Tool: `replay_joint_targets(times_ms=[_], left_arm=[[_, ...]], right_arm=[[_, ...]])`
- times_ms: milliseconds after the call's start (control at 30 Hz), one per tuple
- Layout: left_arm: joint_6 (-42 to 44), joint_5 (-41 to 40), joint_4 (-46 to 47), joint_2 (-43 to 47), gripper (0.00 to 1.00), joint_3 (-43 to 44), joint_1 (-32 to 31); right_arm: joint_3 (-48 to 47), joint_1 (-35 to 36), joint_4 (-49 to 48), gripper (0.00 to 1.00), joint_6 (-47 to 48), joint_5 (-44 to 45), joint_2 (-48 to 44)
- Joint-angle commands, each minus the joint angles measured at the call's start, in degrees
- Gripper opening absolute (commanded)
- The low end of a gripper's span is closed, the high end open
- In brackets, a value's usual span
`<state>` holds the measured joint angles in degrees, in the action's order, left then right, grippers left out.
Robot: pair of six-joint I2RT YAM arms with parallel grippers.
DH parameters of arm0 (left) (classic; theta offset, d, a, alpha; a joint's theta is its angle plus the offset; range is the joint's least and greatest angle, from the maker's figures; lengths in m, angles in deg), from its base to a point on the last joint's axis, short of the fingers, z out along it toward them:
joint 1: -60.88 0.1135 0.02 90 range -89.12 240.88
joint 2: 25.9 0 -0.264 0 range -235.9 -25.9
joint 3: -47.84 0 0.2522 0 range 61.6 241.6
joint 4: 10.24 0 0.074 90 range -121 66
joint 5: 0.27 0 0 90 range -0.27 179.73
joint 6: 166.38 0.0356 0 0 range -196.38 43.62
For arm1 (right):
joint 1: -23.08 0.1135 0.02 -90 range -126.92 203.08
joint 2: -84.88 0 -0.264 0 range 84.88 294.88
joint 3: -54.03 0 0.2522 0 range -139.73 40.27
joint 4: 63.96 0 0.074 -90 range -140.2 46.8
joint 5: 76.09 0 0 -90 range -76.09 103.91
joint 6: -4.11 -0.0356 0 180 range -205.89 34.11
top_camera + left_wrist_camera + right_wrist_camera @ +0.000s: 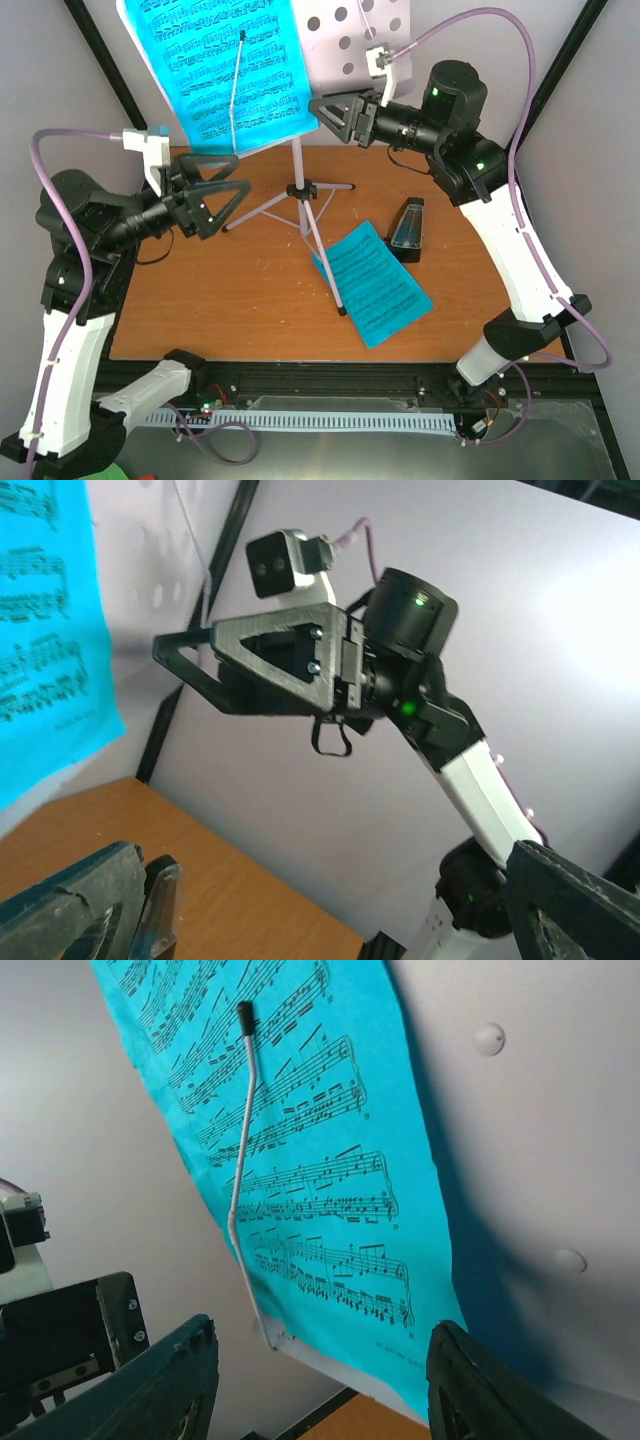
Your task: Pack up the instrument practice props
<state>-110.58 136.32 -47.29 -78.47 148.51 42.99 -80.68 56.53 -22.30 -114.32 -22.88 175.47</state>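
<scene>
Wooden table (230, 300); both arms raised toward music stand (345, 45); left gripper (222, 198) wide open, right gripper (335, 118) half open, holding nothing.

White tripod music stand (300, 189) is standing upright mid-table, its perforated desk (355, 40) tilting back. One cyan sheet-music page (225, 65) is resting on the desk, a wire arm (237, 95) lying across it. A second cyan page (378, 285) is lying flat against a tripod leg. A black pyramid metronome (405, 228) is standing just beside that page.
</scene>
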Motion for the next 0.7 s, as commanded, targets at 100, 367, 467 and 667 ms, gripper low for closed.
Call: replay_joint_targets(times_ms=[100, 367, 467, 667], left_arm=[[2.38, -8.34, -5.2, -5.22, 0.97, 8.32, 0.31], [4.87, -16.45, -7.8, -7.0, 0.95, 13.13, 0.3], [4.95, -16.54, -8.05, -7.97, 0.94, 14.06, 0.31], [5.06, -16.85, -7.03, -9.45, 0.91, 15.15, 0.31]], right_arm=[[-7.82, 1.45, 4.39, 0.55, 2.01, 4.23, 4.0], [-10.46, 1.87, 4.74, 0.52, 2.32, 5.28, 6.95], [-10.99, 2.0, 4.67, 0.51, 2.28, 5.47, 7.58], [-11.55, 2.21, 4.27, 0.5, 1.98, 5.04, 8.52]])
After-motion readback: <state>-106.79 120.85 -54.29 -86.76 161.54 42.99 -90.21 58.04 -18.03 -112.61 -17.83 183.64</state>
